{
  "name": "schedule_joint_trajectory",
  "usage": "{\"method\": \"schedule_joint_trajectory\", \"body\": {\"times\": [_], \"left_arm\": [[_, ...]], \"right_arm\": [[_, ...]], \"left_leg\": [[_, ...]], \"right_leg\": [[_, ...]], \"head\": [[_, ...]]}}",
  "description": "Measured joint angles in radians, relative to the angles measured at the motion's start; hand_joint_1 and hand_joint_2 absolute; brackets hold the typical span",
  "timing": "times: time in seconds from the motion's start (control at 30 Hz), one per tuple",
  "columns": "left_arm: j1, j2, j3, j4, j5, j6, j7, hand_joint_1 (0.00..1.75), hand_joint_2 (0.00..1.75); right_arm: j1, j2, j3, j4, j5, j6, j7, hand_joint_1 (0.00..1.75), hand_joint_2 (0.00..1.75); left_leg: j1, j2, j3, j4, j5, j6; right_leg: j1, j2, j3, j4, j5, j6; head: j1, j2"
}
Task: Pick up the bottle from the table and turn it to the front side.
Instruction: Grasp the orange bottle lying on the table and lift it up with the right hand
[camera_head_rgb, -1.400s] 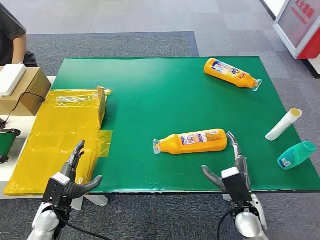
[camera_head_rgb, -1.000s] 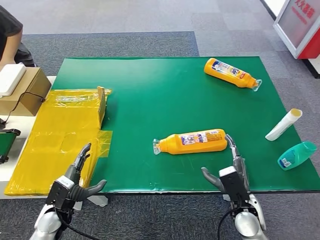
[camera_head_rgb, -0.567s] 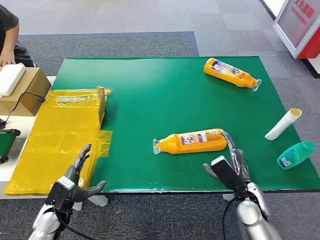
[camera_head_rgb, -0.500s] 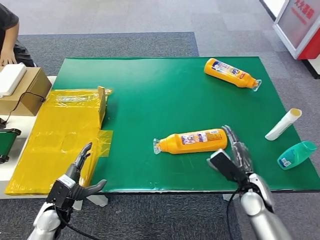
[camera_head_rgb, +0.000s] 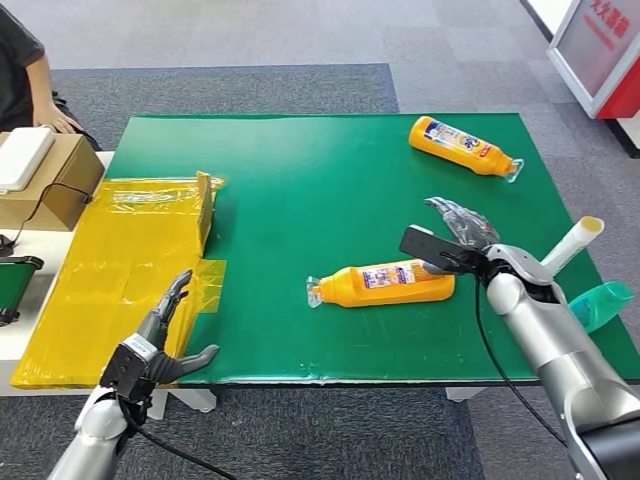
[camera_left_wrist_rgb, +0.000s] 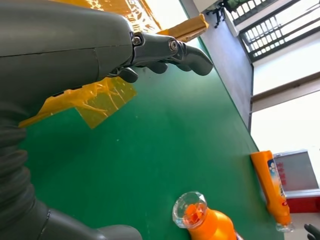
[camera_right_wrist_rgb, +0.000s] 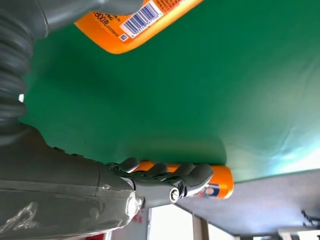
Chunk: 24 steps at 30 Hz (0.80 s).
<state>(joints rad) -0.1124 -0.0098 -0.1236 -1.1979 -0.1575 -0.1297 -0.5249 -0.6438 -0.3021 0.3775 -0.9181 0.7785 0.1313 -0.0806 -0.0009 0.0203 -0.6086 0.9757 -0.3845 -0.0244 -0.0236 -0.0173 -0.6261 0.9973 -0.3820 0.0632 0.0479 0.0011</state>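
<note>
Bottle (camera_head_rgb: 386, 283) flat on table (camera_head_rgb: 317, 200), right robot hand (camera_head_rgb: 453, 235) just above its base — fingers spread, empty

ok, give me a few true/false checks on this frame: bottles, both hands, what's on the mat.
1. Two orange bottles lie on the green mat: the near bottle and the far bottle. True.
2. The right hand has lifted the near bottle. False: the bottle lies flat on the mat, the hand open above its base end.
3. The left hand holds nothing. True.
4. The near bottle's cap end points toward the right hand. False: it points away, toward the yellow sheet.
5. A teal bottle stands upright. False: it lies on its side.
</note>
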Motion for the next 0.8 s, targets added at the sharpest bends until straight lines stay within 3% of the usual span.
{"method": "schedule_joint_trajectory", "body": {"times": [0.43,0.8], "left_arm": [[-0.019,0.0,-0.001,0.053,0.002,0.004,-0.019,0.0,1.75],[-0.021,0.0,0.0,0.074,0.0,0.016,-0.029,0.0,1.75]], "right_arm": [[-0.135,0.0,0.172,0.204,-0.082,0.136,-0.037,0.0,1.75],[-0.147,-0.041,0.246,0.151,-0.237,0.193,-0.004,0.0,1.75]], "left_leg": [[0.0,0.0,-0.001,0.0,0.0,0.0],[0.0,0.0,-0.001,0.0,0.0,0.001]], "right_leg": [[0.0,0.0,0.0,0.0,0.0,0.0],[0.0,-0.001,0.0,0.0,0.0,0.0]], "head": [[0.0,0.0],[0.0,0.0]]}}
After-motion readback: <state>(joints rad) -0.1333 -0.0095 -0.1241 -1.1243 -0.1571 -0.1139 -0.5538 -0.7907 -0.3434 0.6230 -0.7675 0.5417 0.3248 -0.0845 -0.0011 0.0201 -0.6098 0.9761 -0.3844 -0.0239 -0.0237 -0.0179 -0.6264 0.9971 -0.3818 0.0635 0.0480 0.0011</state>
